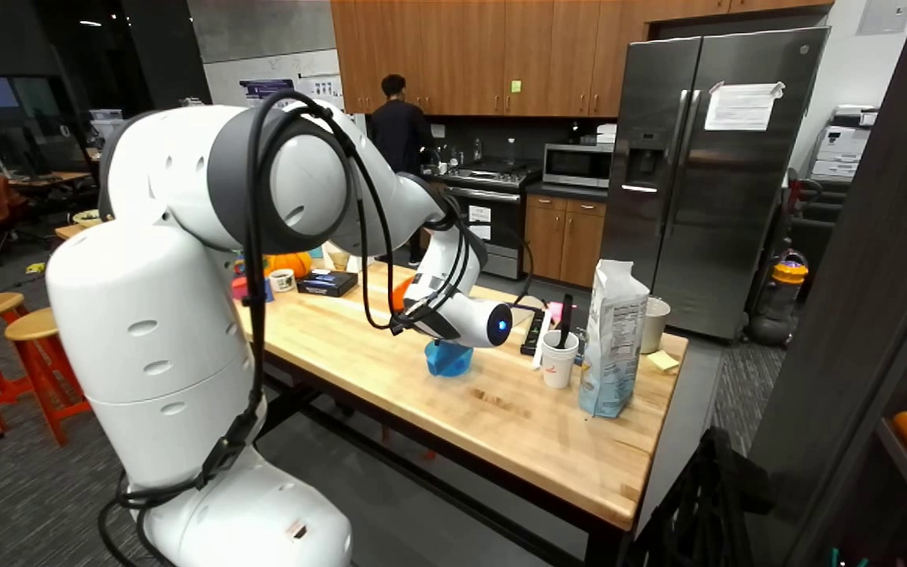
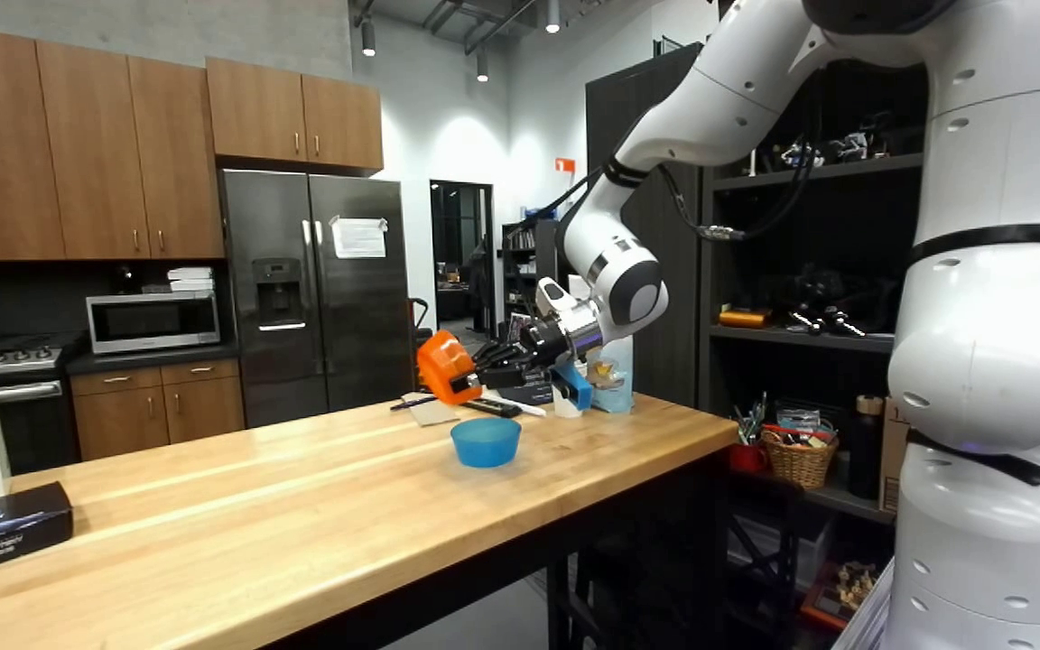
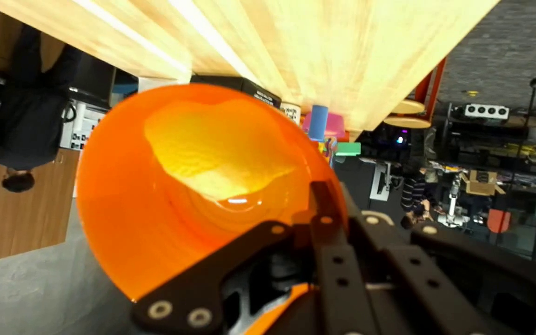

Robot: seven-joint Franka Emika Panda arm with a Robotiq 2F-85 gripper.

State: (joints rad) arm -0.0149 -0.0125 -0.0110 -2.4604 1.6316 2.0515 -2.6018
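An orange bowl (image 2: 444,365) is held in the air above the wooden table, tilted on its side. My gripper (image 3: 337,200) is shut on the bowl's wall; in the wrist view one finger is inside the rim and the other outside. That view looks into the orange bowl (image 3: 119,200), where a bright yellow patch lies; I cannot tell whether it is contents or light. A blue bowl (image 2: 486,444) stands upright on the table, below and slightly to the right of the orange one. In an exterior view the arm hides most of the orange bowl (image 1: 401,293) and the gripper.
A white cup (image 1: 557,364) with a black-handled utensil and a tall bag (image 1: 616,346) stand near the table end, beside a grey container (image 1: 655,324). A black box (image 1: 327,283) lies at the far end. A person (image 1: 400,126) is at the counter behind.
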